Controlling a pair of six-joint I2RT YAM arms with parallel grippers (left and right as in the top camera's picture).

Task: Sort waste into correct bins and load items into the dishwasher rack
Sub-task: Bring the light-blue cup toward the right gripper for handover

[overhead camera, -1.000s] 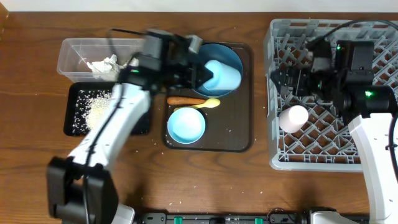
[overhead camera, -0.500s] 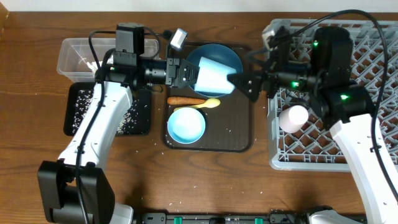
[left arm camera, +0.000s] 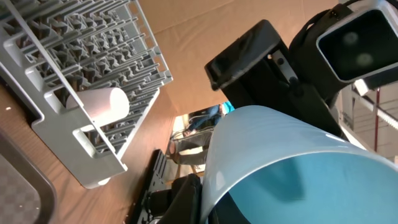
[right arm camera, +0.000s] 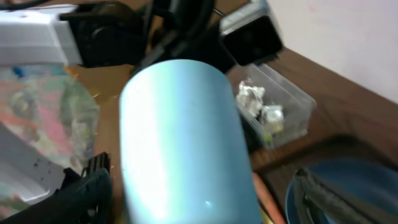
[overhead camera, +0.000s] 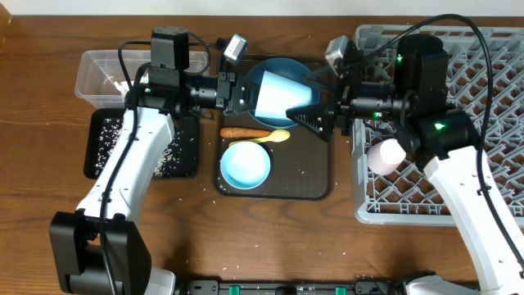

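My left gripper [overhead camera: 248, 93] is shut on the rim of the light blue cup [overhead camera: 278, 97] and holds it on its side above the dark blue plate [overhead camera: 288, 65]. My right gripper [overhead camera: 318, 115] is open, one finger on each side of the cup's closed end [right arm camera: 180, 143]. The pink cup [overhead camera: 386, 153] lies in the grey dishwasher rack [overhead camera: 499, 74]. The light blue bowl [overhead camera: 246, 164], the orange carrot [overhead camera: 243, 132] and the yellow-green packet [overhead camera: 279, 136] lie on the brown serving tray [overhead camera: 315, 176]. In the left wrist view the cup [left arm camera: 292, 168] fills the lower right.
The clear tub [overhead camera: 98, 72] stands at the back left, with crumpled paper [right arm camera: 255, 99] in it. The black tray [overhead camera: 102, 152] in front of it holds rice grains [overhead camera: 108, 135]. A few grains lie on the table near the rack.
My right arm has swung left from the rack, and its open fingers now straddle the light blue cup's end. My left gripper has turned the cup sideways and now holds it still.
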